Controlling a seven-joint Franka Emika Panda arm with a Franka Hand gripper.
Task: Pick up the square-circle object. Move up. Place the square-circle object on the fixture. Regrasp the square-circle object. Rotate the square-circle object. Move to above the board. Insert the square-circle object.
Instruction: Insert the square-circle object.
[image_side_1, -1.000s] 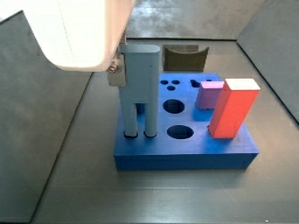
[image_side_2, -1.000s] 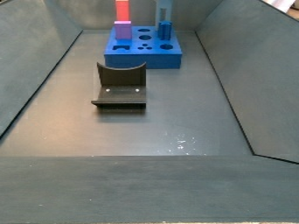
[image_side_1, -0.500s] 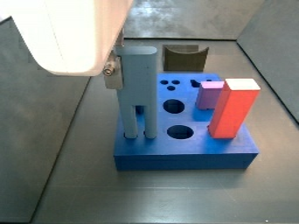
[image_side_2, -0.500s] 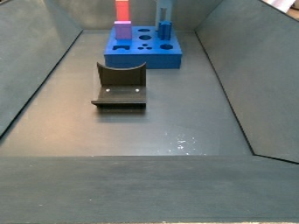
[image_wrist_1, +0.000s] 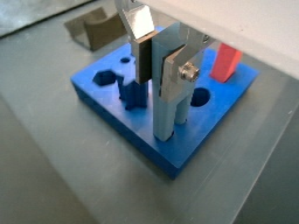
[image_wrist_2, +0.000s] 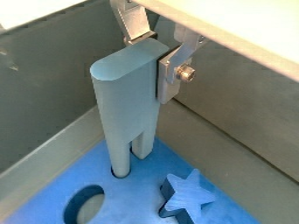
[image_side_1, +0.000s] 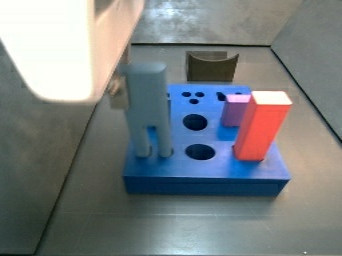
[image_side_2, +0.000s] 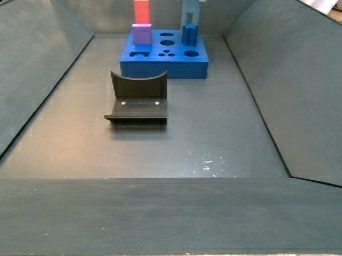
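Observation:
The square-circle object (image_wrist_2: 122, 96) is a slim grey-blue peg standing upright on the bright blue board (image_wrist_1: 117, 114), its two legs down in holes near the board's corner. My gripper (image_wrist_2: 153, 59) is shut on the peg's upper part, one silver finger (image_wrist_1: 177, 74) pressed on each side. Both side views show the peg (image_side_1: 144, 110) (image_side_2: 190, 20) standing on the board (image_side_1: 201, 175) (image_side_2: 167, 62). The dark fixture (image_side_2: 136, 97) (image_side_1: 210, 66) sits on the floor apart from the board, with nothing on it.
A tall red block (image_side_1: 265, 125) and a small pink block (image_side_1: 237, 105) stand in the board. Open round holes (image_side_1: 201, 152) lie beside the peg, and a blue star shape (image_wrist_2: 184, 192) is next to it. The arm's white housing (image_side_1: 67, 50) looms above. Grey walls (image_side_2: 40, 90) enclose the floor.
The peg and my gripper have moved down a little; the peg's top sits lower against the board than before. The grip is unchanged.

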